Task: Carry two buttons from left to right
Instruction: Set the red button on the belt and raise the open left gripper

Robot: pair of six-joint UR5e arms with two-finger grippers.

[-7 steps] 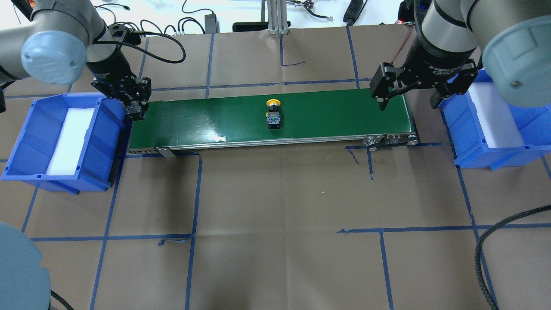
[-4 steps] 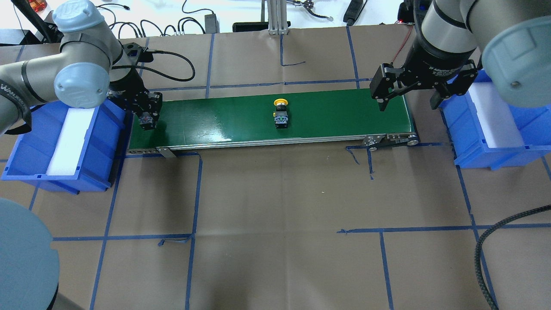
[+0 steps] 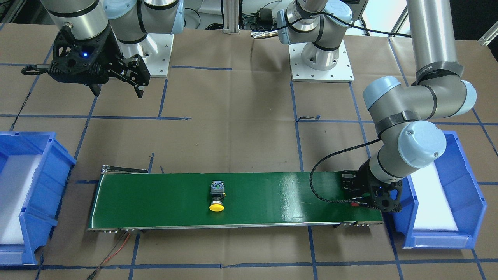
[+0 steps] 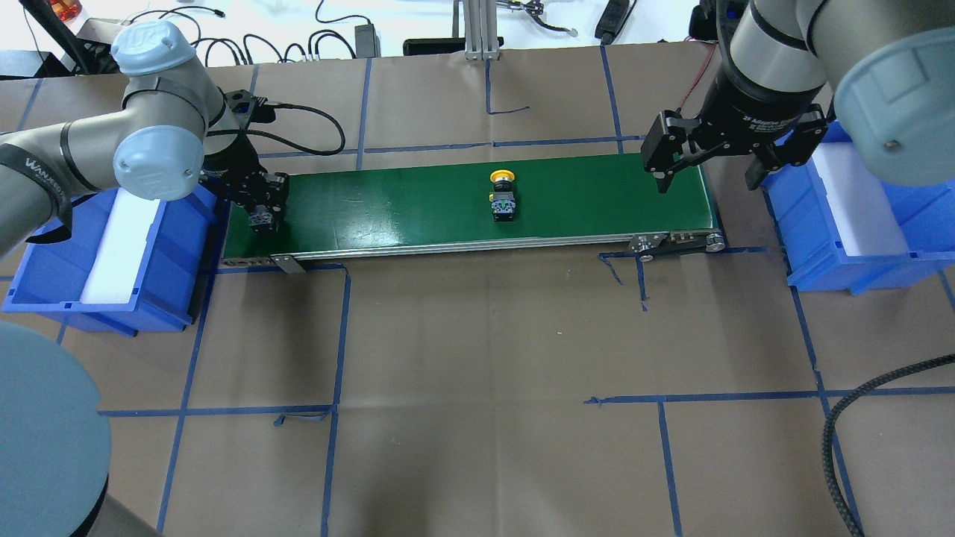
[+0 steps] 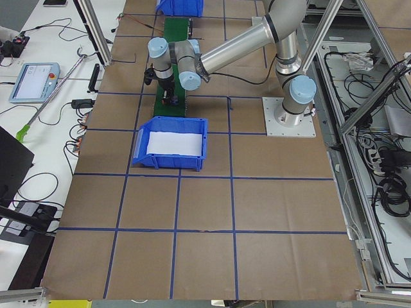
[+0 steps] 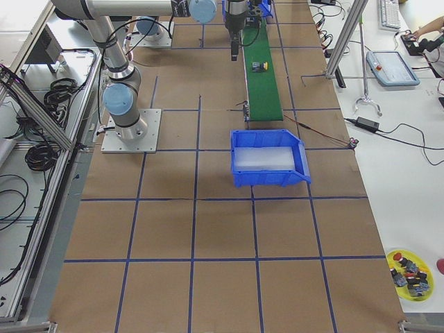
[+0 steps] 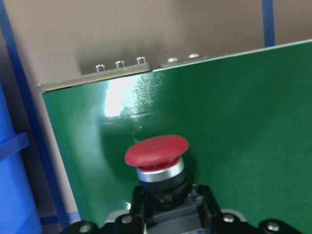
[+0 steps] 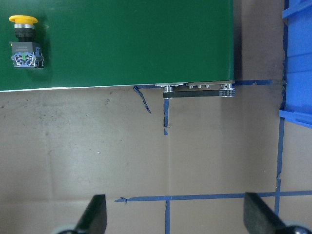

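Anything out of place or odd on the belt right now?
Nothing alarming. The yellow button lies on its side midway along the green belt. The left gripper holds the red button, jaws shut, at the belt's left end; the right gripper hangs open near the right end.

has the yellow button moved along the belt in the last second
Yes. In the overhead view the yellow button has shifted right along the belt, closer to its right-end roller and the right bin.
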